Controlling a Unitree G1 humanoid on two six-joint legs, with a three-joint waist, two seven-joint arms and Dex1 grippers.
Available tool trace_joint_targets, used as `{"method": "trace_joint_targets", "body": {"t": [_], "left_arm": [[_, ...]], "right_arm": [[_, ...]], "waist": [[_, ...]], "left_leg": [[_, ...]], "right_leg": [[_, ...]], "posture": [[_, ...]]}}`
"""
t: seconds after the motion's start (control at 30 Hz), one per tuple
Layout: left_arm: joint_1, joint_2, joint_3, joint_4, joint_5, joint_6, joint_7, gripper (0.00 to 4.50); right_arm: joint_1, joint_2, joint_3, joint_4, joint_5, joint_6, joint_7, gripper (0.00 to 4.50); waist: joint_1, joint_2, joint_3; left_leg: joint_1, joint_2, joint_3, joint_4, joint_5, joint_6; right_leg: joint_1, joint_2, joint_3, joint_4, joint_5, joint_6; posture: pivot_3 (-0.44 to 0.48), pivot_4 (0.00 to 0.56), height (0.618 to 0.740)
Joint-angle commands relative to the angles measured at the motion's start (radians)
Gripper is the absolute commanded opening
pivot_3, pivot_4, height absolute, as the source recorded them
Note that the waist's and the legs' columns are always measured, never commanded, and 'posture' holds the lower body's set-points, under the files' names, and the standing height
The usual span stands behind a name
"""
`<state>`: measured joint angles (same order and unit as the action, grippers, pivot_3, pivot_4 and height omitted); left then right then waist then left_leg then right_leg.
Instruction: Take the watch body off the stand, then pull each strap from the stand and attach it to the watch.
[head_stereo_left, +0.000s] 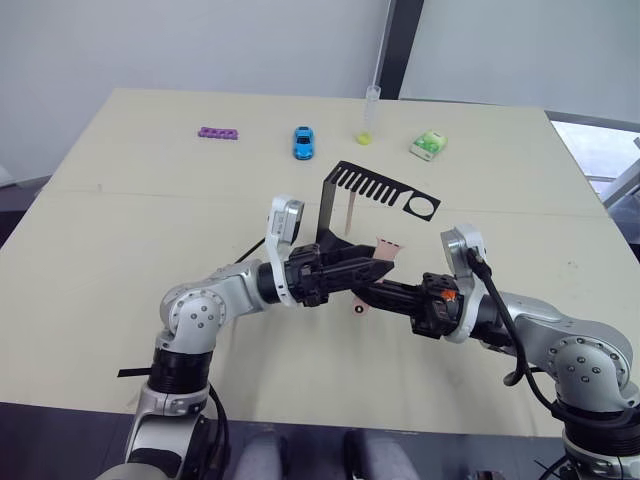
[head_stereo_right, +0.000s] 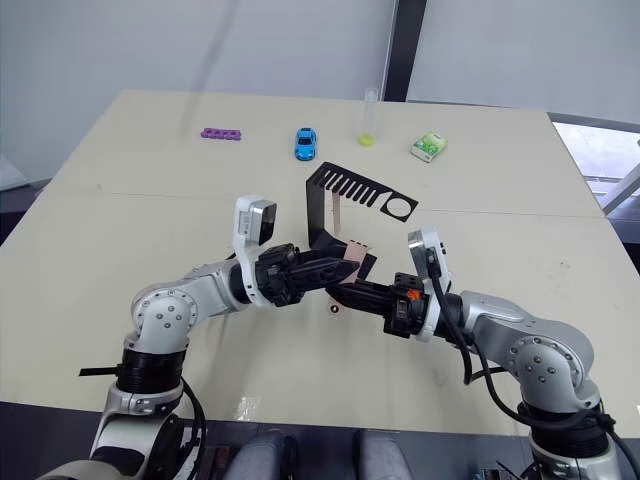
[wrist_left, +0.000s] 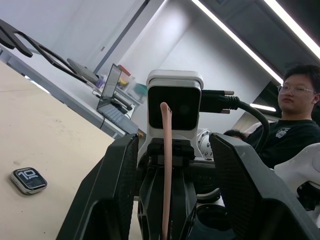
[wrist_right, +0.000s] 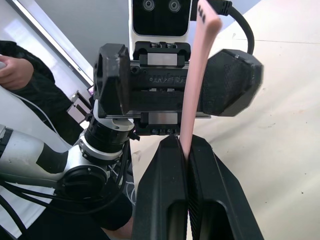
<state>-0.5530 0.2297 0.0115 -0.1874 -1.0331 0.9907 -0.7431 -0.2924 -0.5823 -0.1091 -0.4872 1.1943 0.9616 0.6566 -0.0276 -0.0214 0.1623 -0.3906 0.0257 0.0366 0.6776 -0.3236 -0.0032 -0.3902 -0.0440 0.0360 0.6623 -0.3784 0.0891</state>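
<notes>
Both grippers meet just in front of the stand (head_stereo_left: 345, 205), a thin black sheet-metal bracket with a slotted arm and ring; beyond it lie a purple bar (head_stereo_left: 217, 132), blue toy car (head_stereo_left: 303, 142), tube (head_stereo_left: 369, 112) and green packet (head_stereo_left: 428, 146). The right gripper (wrist_right: 186, 150) pinches a flat pink strap (wrist_right: 196, 80) between narrow fingers, while the left gripper (head_stereo_left: 375, 268) stands wide around it. The left wrist view shows the watch body (wrist_left: 28, 180) flat on the table (head_stereo_left: 150, 220) and a person (wrist_left: 290, 125) behind; a second strap (head_stereo_left: 351, 213) hangs on the stand.
</notes>
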Motion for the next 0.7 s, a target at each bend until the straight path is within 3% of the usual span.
{"method": "trace_joint_targets", "body": {"t": [0.03, 0.07, 0.1, 0.7], "left_arm": [[-0.007, -0.008, 0.010, -0.029, -0.030, -0.008, -0.006, 0.63], [-0.006, -0.008, 0.011, -0.029, -0.031, -0.007, -0.005, 0.07], [-0.006, -0.009, 0.011, -0.030, -0.033, -0.007, -0.005, 0.02], [-0.009, -0.010, 0.018, -0.029, -0.031, -0.010, -0.011, 0.02]], "right_arm": [[-0.005, -0.009, -0.026, -0.028, 0.031, -0.011, -0.010, 0.00], [-0.005, -0.009, -0.027, -0.029, 0.032, -0.011, -0.011, 0.00], [-0.005, -0.009, -0.027, -0.029, 0.033, -0.011, -0.012, 0.00], [0.008, -0.024, -0.029, -0.064, 0.023, -0.029, -0.013, 0.00]], "waist": [[0.000, 0.000, 0.000], [0.000, 0.000, 0.000], [0.000, 0.000, 0.000], [0.000, 0.000, 0.000]], "left_leg": [[0.000, 0.000, 0.000, 0.000, 0.000, 0.000], [0.000, 0.000, 0.000, 0.000, 0.000, 0.000], [0.000, 0.000, 0.000, 0.000, 0.000, 0.000], [0.000, 0.000, 0.000, 0.000, 0.000, 0.000]], "right_leg": [[0.000, 0.000, 0.000, 0.000, 0.000, 0.000], [0.000, 0.000, 0.000, 0.000, 0.000, 0.000], [0.000, 0.000, 0.000, 0.000, 0.000, 0.000], [0.000, 0.000, 0.000, 0.000, 0.000, 0.000]], "posture": [[0.000, 0.150, 0.740], [0.000, 0.150, 0.740], [0.000, 0.150, 0.740], [0.000, 0.150, 0.740]]}}
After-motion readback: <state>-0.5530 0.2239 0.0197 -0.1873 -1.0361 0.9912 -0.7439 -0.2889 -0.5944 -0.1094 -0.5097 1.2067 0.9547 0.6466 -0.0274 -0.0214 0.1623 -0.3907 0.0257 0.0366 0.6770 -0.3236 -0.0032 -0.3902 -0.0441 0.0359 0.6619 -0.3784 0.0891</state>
